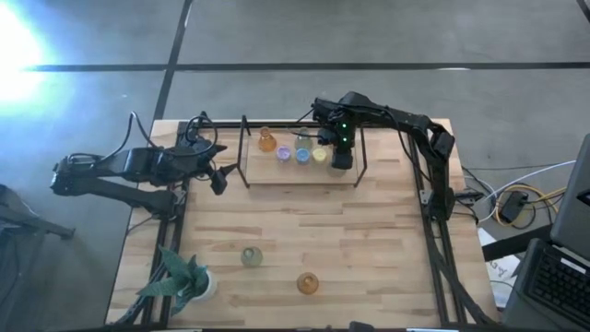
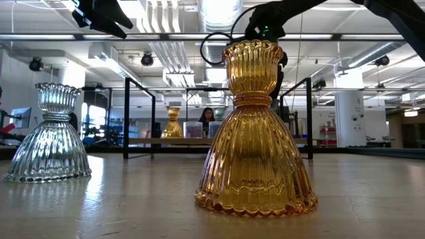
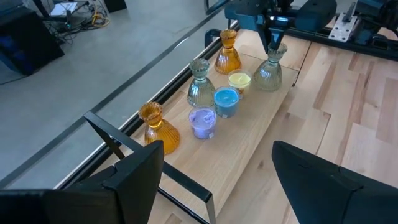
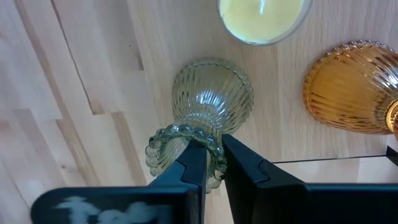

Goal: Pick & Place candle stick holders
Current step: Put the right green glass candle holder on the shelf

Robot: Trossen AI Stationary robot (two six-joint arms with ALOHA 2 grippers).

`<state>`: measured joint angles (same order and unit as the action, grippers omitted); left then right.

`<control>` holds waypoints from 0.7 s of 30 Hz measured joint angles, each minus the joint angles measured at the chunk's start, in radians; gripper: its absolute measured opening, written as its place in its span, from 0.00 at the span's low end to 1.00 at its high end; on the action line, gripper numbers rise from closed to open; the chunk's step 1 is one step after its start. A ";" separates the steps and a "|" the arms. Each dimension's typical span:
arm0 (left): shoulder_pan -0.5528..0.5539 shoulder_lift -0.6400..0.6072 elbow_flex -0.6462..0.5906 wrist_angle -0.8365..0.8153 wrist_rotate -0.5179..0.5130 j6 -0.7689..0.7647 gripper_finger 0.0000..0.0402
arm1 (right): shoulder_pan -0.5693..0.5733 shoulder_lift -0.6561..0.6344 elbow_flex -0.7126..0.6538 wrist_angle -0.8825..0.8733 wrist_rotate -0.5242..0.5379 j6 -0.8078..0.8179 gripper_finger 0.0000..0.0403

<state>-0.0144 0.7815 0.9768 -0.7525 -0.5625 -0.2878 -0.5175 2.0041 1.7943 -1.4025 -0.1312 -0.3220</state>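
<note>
Right gripper [image 4: 208,163] sat at the far end of the raised wooden shelf [image 1: 346,178], fingers pinched on the beaded rim of a grey-green holder [image 4: 208,109], which stood upright on the shelf directly beneath. A yellow holder [image 4: 264,18] and an amber holder [image 4: 351,87] lay just beside it. Step judged: release after placement. Recommended: part fingers only slightly, confirm base seated flat, then lift straight up w/o sideways drift to avoid tipping neighbours. Left gripper [image 3: 211,180] waited well apart, fingers spread, holding nothing. Two holders remained on the table.
</note>
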 joint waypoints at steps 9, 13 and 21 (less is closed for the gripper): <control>0.000 0.000 0.000 0.000 0.000 0.000 0.75 | -0.001 0.002 -0.003 -0.005 0.008 0.011 0.14; 0.000 0.000 0.000 0.000 0.000 0.000 0.75 | -0.001 0.002 -0.003 -0.005 0.008 0.032 0.15; 0.000 0.000 0.000 0.000 0.000 0.000 0.75 | -0.001 -0.038 -0.003 0.003 0.007 0.062 0.20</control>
<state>-0.0144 0.7815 0.9768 -0.7525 -0.5625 -0.2874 -0.5182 1.9663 1.7908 -1.3997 -0.1242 -0.2603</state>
